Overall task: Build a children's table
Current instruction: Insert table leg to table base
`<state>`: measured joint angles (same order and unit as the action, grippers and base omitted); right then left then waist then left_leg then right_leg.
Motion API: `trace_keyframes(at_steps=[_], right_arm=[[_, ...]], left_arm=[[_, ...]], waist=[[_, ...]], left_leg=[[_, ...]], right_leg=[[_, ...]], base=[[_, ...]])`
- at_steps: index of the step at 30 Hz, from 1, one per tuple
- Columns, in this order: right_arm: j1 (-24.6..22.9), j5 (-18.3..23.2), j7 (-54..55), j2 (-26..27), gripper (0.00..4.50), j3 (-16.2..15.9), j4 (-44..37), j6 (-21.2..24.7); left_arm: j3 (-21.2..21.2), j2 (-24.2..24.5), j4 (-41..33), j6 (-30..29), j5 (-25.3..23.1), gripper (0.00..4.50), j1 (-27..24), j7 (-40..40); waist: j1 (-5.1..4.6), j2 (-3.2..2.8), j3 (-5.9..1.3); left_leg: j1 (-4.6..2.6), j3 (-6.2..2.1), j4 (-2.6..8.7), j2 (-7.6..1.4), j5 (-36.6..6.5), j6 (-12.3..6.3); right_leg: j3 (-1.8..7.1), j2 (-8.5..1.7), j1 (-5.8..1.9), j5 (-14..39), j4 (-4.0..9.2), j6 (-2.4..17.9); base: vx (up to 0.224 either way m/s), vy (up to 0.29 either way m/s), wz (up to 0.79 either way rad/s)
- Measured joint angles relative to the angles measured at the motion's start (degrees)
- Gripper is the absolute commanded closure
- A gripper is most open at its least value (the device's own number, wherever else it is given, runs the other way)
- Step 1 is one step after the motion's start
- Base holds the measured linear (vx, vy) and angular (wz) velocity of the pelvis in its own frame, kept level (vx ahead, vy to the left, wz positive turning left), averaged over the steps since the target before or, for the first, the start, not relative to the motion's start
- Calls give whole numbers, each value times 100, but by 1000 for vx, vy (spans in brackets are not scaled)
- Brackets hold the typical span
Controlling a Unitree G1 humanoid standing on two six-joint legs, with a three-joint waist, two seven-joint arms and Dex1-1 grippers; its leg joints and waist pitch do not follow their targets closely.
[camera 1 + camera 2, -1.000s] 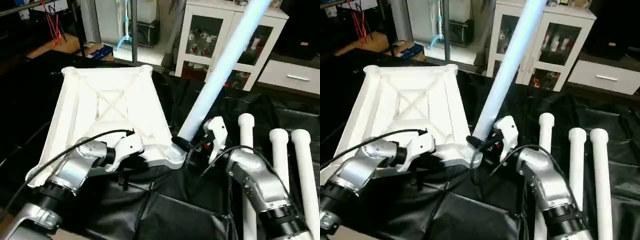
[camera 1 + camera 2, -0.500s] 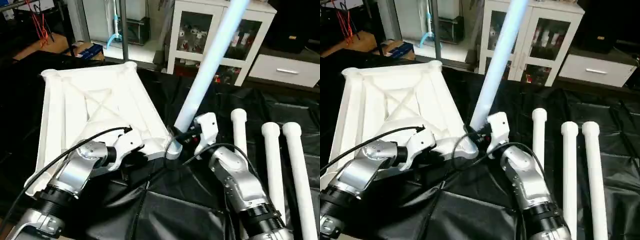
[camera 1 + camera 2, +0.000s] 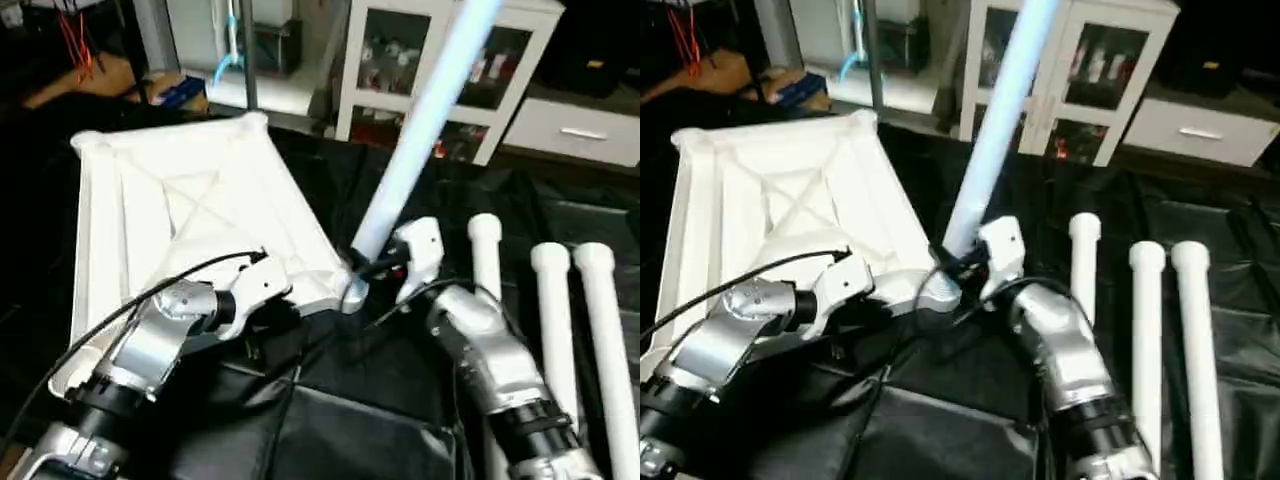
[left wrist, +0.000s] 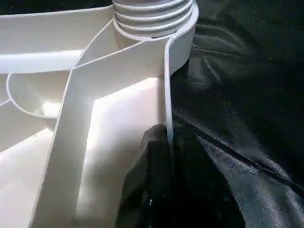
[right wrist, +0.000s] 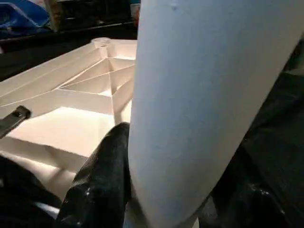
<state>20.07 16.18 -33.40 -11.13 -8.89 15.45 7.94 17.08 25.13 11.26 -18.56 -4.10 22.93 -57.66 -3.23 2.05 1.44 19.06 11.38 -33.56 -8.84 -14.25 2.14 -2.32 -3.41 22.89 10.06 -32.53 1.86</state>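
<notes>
The children's table lies in parts on black cloth. Its white tabletop [image 3: 190, 210] rests upside down, ribbed X-braced underside up. One long white leg [image 3: 420, 130] stands tilted in the near right corner socket [image 3: 350, 295]. My right gripper [image 3: 375, 272] is shut on this leg just above the socket; a black finger [image 5: 102, 175] hugs the tube [image 5: 199, 95]. My left gripper [image 3: 262, 318] is shut on the tabletop's near rim beside that socket, its fingers [image 4: 156, 180] pinching the thin rim wall [image 4: 167, 85].
Three more white legs [image 3: 487, 270] [image 3: 555, 320] [image 3: 605, 340] lie side by side on the cloth to the right. A white glass-door cabinet [image 3: 440, 60] stands behind the work. A metal pole [image 3: 243, 50] rises at the back left.
The whole picture has shifted a little as the camera moved. Tabletop, tilted leg and both grips have shifted a little too, the tabletop's far side turning left.
</notes>
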Motion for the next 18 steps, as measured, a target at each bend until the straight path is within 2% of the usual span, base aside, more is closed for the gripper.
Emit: trace_keyframes(at_steps=[4, 7, 15, 18], right_arm=[[91, 239, -562, -396, 265, 55, -216, 385], [103, 364, -715, -531, 265, 114, -285, 512], [148, 906, -843, -460, 266, 425, -413, 1068], [157, 1335, -705, -256, 266, 756, -530, 1284]], left_arm=[[21, 5, -114, 17, 10, 450, 5, -96], [53, 4, -152, 34, 12, 450, 12, -157], [150, 92, -201, 256, 12, 450, 18, -380], [189, 109, -222, 334, 17, 450, 16, -478]], waist=[[136, 0, 17], [188, -2, 23], [284, -6, 90], [345, -9, 100]], left_leg=[[7, 1, 6, -13, 2, -17], [10, 1, 12, -21, 2, -18], [17, 6, -43, -23, 3, -16], [26, 7, -63, -23, 4, -16]], right_leg=[[-11, 4, 40, 46, -63, -32], [-15, 12, 50, 52, -70, -27], [-9, 5, 83, 56, -136, -20], [-4, 2, 95, 56, -157, -19]], base=[[26, -11, 0], [0, 0, 0], [0, 0, 0], [0, 0, 0]])
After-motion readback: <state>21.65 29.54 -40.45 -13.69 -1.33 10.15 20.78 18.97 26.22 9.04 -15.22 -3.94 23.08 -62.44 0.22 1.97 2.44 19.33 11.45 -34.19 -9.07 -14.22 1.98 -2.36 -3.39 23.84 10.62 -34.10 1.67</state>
